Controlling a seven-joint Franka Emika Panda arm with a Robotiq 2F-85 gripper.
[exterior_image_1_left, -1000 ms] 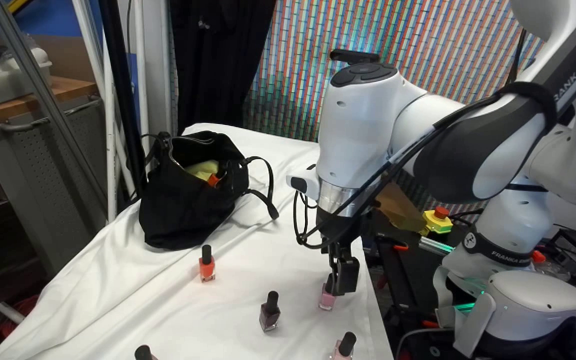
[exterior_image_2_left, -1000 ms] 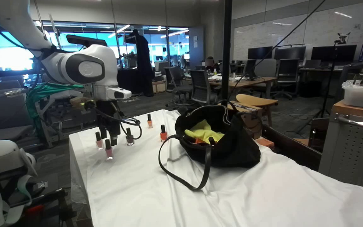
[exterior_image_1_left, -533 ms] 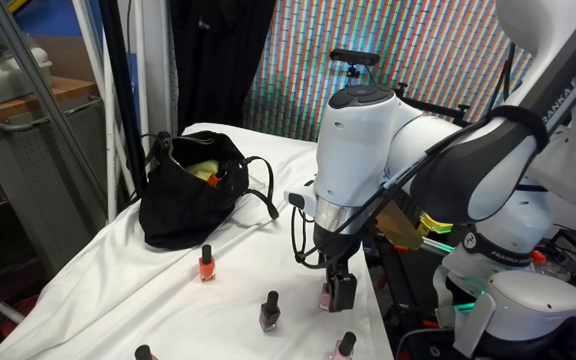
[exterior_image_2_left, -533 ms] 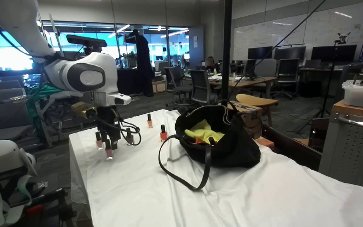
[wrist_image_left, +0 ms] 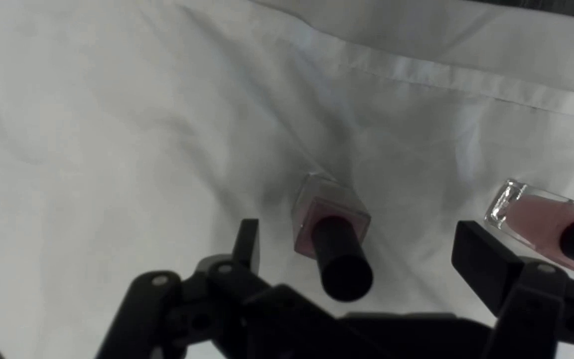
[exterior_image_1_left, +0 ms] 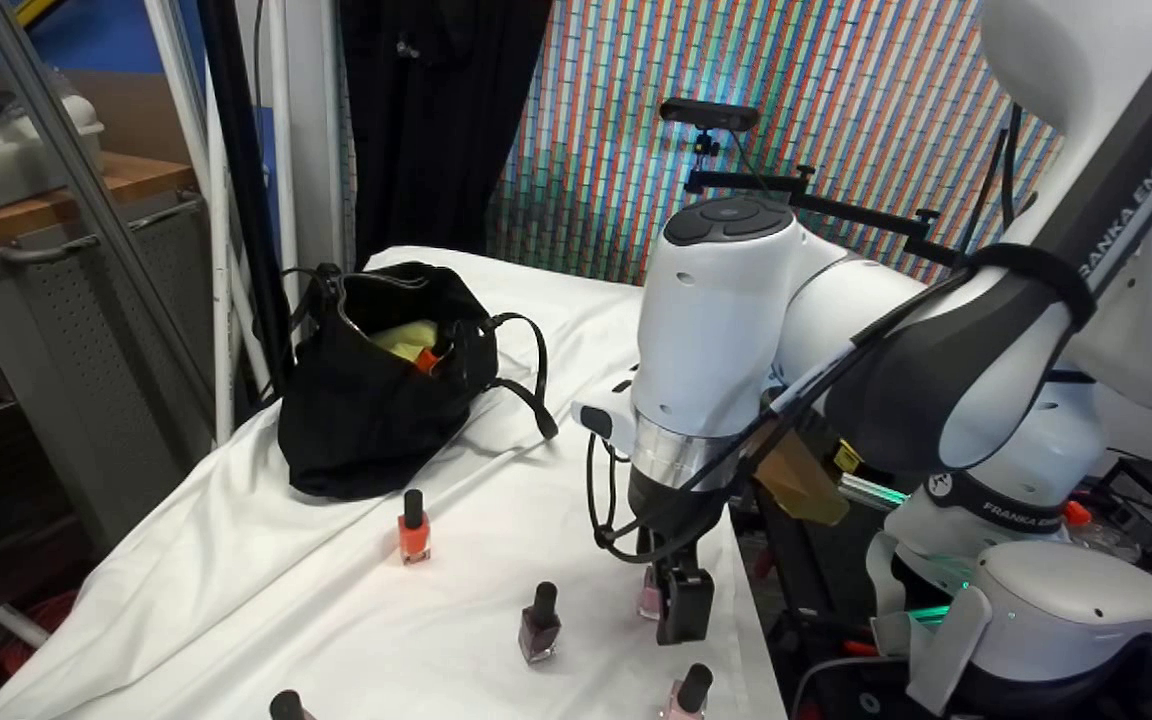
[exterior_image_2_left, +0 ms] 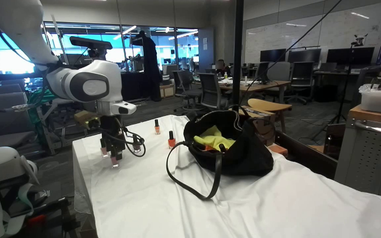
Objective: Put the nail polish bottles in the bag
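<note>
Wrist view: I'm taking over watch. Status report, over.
Jaws open, nothing gripped. Pink nail polish bottle upright, seen between them. Second pink bottle looks close beside one jaw; clearance unclear, could get bumped.

Pink bottle [exterior_image_1_left: 649,599] partly hidden behind the claw [wrist_image_left: 357,245] in both exterior views

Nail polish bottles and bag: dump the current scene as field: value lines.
tool: open, holding nothing
between jaws: pink bottle, gap each side in wrist view
other bottles: red-orange bottle, dark bottle, pale pink bottle, orange bottle
pose: all five standing on white cloth
bag: open, yellow-green inside, on the cloth
inside bag: orange item, identity unclear
</note>
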